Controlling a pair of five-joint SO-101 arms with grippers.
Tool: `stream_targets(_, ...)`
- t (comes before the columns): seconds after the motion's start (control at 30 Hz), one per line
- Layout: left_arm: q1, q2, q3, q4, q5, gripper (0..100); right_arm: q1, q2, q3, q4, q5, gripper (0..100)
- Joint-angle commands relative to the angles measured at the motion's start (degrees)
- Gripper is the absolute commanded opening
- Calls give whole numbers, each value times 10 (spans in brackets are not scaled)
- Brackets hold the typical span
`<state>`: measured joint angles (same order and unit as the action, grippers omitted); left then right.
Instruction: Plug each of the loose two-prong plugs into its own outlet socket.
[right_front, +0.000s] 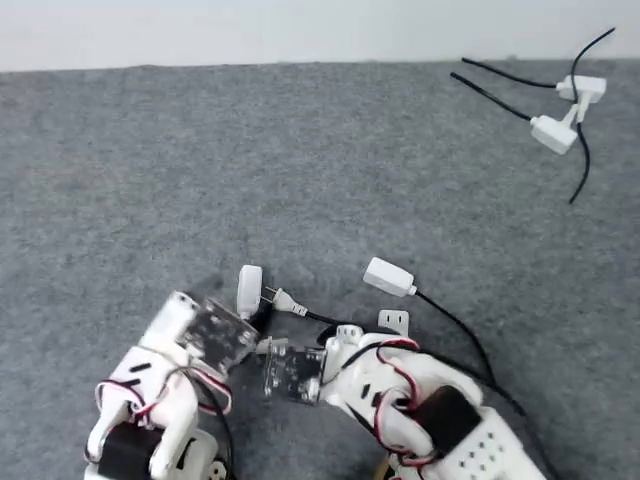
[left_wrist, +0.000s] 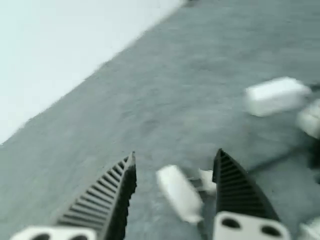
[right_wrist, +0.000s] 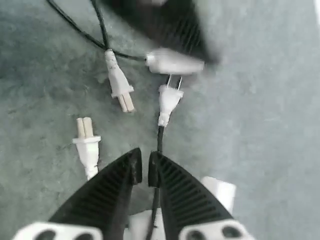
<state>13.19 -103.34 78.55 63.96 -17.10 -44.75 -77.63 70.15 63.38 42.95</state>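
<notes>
A grey, felt-like table covering (right_front: 300, 170) spreads across the high view from the 6 o'clock edge almost to 12 o'clock, its nap coarse and faintly mottled. At 12 o'clock it meets a plain white wall (right_front: 250, 30) along a near-straight seam that runs the full width from 9 o'clock to 3 o'clock. The left wrist view shows the same grey covering and pale wall meeting on a slanting line. In the right wrist view the covering forms the ground.
</notes>
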Motion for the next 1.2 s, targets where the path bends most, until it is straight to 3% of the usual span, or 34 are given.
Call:
stream_targets(0.0,-113,-4,26,-88,48,236,-8,1,51,-63,-20,25)
stream_targets(0.27,-215,-4,47,-148,142,236,-43,1,115,-76,-25,104)
stream_targets(1.17,-215,-4,51,-148,142,237,-43,2,211,-159,-19,103)
